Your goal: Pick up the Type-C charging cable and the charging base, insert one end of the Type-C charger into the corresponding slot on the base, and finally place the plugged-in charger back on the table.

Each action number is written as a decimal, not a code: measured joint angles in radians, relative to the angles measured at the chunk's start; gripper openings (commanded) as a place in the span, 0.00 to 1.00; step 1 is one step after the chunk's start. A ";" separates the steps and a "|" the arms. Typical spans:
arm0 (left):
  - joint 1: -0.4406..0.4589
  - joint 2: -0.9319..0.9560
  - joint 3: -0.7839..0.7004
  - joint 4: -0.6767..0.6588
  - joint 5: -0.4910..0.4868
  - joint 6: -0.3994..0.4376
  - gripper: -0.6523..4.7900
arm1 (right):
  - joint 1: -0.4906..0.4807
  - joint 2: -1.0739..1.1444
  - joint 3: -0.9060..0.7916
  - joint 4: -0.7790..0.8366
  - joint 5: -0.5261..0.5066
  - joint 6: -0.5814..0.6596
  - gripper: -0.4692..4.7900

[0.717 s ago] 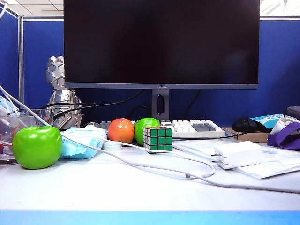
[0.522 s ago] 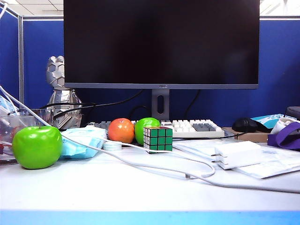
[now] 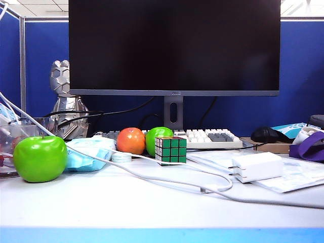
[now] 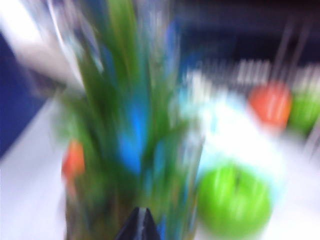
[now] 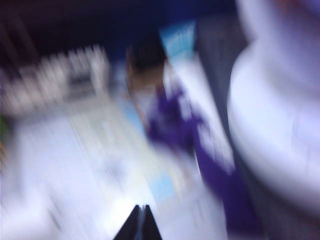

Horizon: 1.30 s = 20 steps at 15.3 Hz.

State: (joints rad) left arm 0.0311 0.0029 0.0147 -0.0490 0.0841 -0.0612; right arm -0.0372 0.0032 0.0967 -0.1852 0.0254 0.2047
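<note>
The charging base [image 3: 257, 166] is a white block lying on the table [image 3: 91, 202] at the right. The Type-C charging cable [image 3: 223, 175] loops in front of it, and its small plug [image 3: 203, 190] rests on the table. Neither gripper shows in the exterior view. In the blurred left wrist view my left gripper [image 4: 142, 212] is shut and empty, pointing at a glass jar [image 4: 130, 130] beside a green apple [image 4: 234, 202]. In the blurred right wrist view my right gripper [image 5: 141, 207] is shut and empty, over papers [image 5: 125, 150] near a purple strap [image 5: 175, 120]. Base and cable cannot be made out in either wrist view.
A longer white cord [image 3: 126, 170] crosses the table from the far left to the right edge. A green apple [image 3: 40, 158], blue packet [image 3: 88, 152], orange fruit [image 3: 131, 140], Rubik's cube [image 3: 170, 150], keyboard [image 3: 210, 137], mouse [image 3: 266, 134] and monitor [image 3: 174, 48] stand behind.
</note>
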 measured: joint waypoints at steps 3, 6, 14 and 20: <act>0.000 0.000 0.103 0.024 -0.085 -0.090 0.11 | 0.000 0.003 0.171 0.013 0.000 0.010 0.08; 0.000 0.009 0.180 0.026 -0.142 -0.099 0.11 | 0.000 0.076 0.329 -0.002 0.006 0.009 0.08; 0.000 0.417 0.558 0.047 -0.168 -0.084 0.11 | 0.001 0.682 0.849 -0.072 -0.306 0.015 0.08; -0.001 0.843 0.933 -0.008 0.201 -0.046 0.11 | 0.003 0.929 0.979 -0.220 -0.543 0.057 0.08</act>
State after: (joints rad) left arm 0.0299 0.8455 0.9478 -0.0566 0.2855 -0.1074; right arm -0.0338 0.9325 1.0756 -0.4049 -0.5179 0.2619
